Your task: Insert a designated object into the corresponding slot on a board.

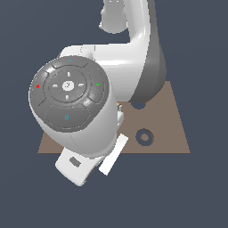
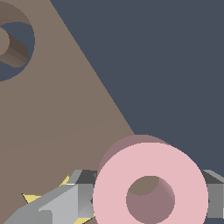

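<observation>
In the wrist view the pale pink ring sits between my gripper's two grey fingers, which press on its two sides. It looks held above the brown board, near the board's edge. A dark ring-shaped slot with a brown island shows partly at the picture's corner. In the exterior view the slot lies on the board to the right of my arm. The arm hides the gripper and the ring there.
A yellow star lies on the board under one finger. A plain round dark hole and a bit of an orange shape show beside the arm. Dark floor surrounds the board.
</observation>
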{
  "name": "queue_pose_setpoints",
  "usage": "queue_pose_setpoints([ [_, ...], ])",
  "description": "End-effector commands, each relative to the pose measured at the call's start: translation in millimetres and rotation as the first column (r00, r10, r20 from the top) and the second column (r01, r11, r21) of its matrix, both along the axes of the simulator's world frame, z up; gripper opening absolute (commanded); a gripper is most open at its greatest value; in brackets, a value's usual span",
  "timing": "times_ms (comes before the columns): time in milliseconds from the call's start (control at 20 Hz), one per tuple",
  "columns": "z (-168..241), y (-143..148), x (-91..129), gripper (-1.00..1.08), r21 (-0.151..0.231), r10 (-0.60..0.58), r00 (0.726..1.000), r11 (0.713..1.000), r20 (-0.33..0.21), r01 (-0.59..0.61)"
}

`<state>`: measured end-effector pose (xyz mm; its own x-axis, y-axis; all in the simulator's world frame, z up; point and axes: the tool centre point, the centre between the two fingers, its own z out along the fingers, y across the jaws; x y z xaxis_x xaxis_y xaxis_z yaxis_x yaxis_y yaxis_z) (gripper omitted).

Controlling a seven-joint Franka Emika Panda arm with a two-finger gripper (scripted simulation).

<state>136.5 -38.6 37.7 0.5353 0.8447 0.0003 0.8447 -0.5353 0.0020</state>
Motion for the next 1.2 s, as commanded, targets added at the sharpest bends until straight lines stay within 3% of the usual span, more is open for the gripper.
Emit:
queue_pose_setpoints([
  [0, 1, 13, 4, -1.00, 0.000, 0.097, 0.995, 0.995, 0.000, -0.097],
  [250, 1, 40, 7, -1.00, -0.001, 0.276, 0.961, 0.961, 0.000, -0.276],
  [500, 2, 66, 4, -1.00, -0.001, 0.444, 0.896, 0.896, 0.000, -0.444],
  [700, 2, 87, -1, -1.00, -0.001, 0.570, 0.822, 0.822, 0.000, -0.570],
  [1150, 3, 126, -22, -1.00, -0.001, 0.782, 0.623, 0.623, -0.001, -0.782],
])
